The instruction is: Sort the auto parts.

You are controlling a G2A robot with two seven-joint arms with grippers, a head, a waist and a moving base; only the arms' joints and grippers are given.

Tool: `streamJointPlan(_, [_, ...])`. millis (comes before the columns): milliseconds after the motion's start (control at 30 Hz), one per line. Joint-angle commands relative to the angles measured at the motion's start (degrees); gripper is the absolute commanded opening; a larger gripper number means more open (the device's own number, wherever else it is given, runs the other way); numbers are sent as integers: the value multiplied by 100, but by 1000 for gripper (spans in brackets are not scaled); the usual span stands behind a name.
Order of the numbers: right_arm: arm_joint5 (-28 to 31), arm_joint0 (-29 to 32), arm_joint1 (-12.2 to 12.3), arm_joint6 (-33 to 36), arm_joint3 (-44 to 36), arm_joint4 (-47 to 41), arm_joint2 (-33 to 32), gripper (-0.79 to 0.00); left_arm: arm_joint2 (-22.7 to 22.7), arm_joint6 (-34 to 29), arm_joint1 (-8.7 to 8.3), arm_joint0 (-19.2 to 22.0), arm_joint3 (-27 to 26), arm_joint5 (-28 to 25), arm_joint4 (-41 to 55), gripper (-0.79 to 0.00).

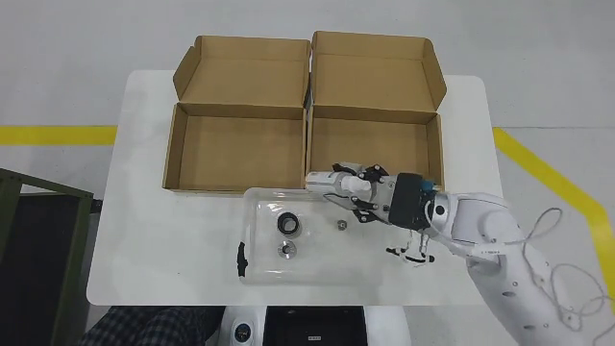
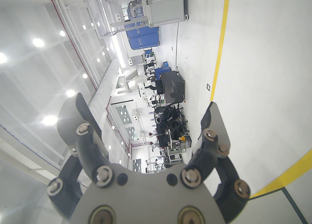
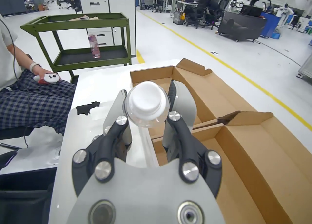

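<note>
The right gripper (image 1: 348, 185) is pinching a white-capped part (image 1: 323, 181) with a clear body, its 2 fingers (image 3: 180, 103) pressed against the sides just below the cap, as the right wrist view shows plainly. The part hangs over the far edge of the clear tray (image 1: 258, 200), right at the front wall of the right box (image 1: 370, 144) and close to the seam where it meets the left box (image 1: 240, 149). It is not yet over either box floor, so I cannot tell which one it is meant for. The left gripper (image 2: 146, 108) has its fingers spread wide with nothing between them, and it points out into the room, away from the table (image 1: 144, 240). Both cardboard boxes look bare inside from above, so by my reckoning no part has been sorted so far and this one is the 1st on its way. 3 pieces lie in the tray: a black ring (image 1: 288, 223), a round metal piece (image 1: 287, 248) just in front of it, and a small metal piece (image 1: 340, 223) off to the side near the arm. The job seems to be at an early stage, with 1 part in transit and 3 left to pick
</note>
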State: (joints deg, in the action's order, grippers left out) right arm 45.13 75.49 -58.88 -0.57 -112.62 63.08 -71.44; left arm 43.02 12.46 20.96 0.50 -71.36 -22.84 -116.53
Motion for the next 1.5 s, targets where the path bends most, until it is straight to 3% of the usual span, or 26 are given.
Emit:
streamJointPlan(0, [-84, 137, 16, -154, 14, 8, -183, -785, 0, 0, 0, 0, 0, 0, 0, 0])
streamJointPlan(333, [-257, 777, 91, -496, -177, 92, -965, -785, 0, 0, 0, 0, 0, 0, 0, 0])
streamJointPlan(667, [-223, 787, 100, -323, -146, 204, -1028, -785, 0, 0, 0, 0, 0, 0, 0, 0])
streamJointPlan(967, [-31, 43, 61, 322, 251, 460, -508, -785, 0, 0, 0, 0, 0, 0, 0, 0])
streamJointPlan(1467, [-207, -1466, -174, 845, 1751, 486, 640, -785, 0, 0, 0, 0, 0, 0, 0, 0])
